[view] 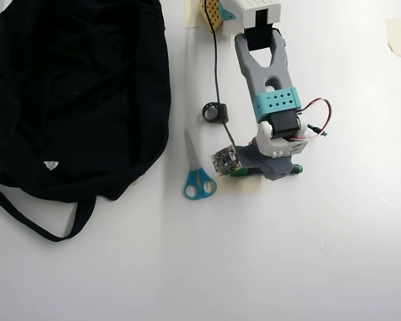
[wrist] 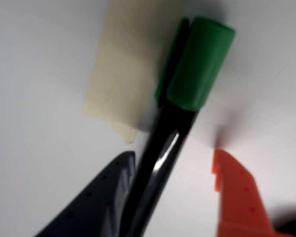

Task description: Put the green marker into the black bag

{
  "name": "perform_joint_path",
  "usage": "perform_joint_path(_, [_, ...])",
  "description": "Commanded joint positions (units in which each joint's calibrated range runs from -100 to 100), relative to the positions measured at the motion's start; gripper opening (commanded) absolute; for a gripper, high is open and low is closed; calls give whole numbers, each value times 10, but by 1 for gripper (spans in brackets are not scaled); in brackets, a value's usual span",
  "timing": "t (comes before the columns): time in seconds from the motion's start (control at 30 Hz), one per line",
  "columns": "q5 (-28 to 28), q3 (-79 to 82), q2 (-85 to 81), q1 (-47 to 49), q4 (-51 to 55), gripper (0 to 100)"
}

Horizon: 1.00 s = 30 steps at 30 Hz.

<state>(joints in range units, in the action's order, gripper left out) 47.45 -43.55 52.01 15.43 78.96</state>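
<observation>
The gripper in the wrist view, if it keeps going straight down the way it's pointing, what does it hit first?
Most likely the green marker: its black barrel lies between the open fingers of the gripper, right beside the dark finger, with the orange finger apart. The white table lies just beneath; depth is hard to judge.

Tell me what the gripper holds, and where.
Nothing yet: the open gripper straddles the green marker at its black barrel, below the cap; only the dark finger touches it.

The arm [view: 267, 80] was extended from its base at the top of the overhead view and bent downward at the wrist. In the wrist view, the gripper [wrist: 175, 160] was held spread, dark finger [wrist: 96, 197] left, orange finger [wrist: 236, 192] right.
</observation>
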Motion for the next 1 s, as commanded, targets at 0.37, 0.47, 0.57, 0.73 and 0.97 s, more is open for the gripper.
perform_joint_path(0.37, [64, -21, -9, -1, -6, 21])
perform_joint_path(0.47, [64, -21, -8, -5, -6, 21])
perform_joint_path(0.57, [64, -20, -7, -10, -6, 21])
perform_joint_path(0.73, [64, -21, -8, -10, -7, 21])
perform_joint_path(0.97, [45, -37, -8, -7, -26, 23])
